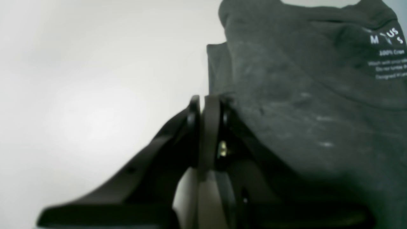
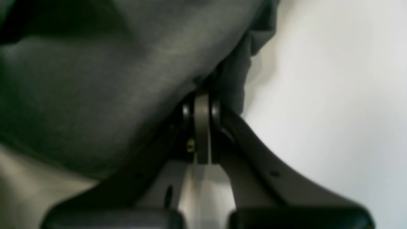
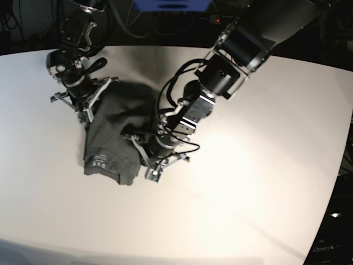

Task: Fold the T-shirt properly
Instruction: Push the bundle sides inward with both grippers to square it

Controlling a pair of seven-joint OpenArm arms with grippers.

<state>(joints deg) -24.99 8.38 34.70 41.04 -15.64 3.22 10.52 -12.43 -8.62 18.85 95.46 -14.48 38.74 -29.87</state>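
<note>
The dark grey T-shirt (image 3: 113,130) lies bunched and partly folded on the white table (image 3: 248,182), with its white printed neck label (image 3: 99,161) facing up near the front edge. In the left wrist view, the T-shirt (image 1: 302,105) and its label (image 1: 388,54) fill the right side. My left gripper (image 1: 203,100) is shut on the cloth's edge, at the shirt's right front corner in the base view (image 3: 140,159). My right gripper (image 2: 202,95) is shut on a fold of the T-shirt (image 2: 95,79), at the shirt's far left edge in the base view (image 3: 88,113).
The white table (image 1: 79,95) spreads out bare to the right and front of the shirt. Both arms reach in from the far side. Dark equipment and cables (image 3: 165,16) stand beyond the table's far edge.
</note>
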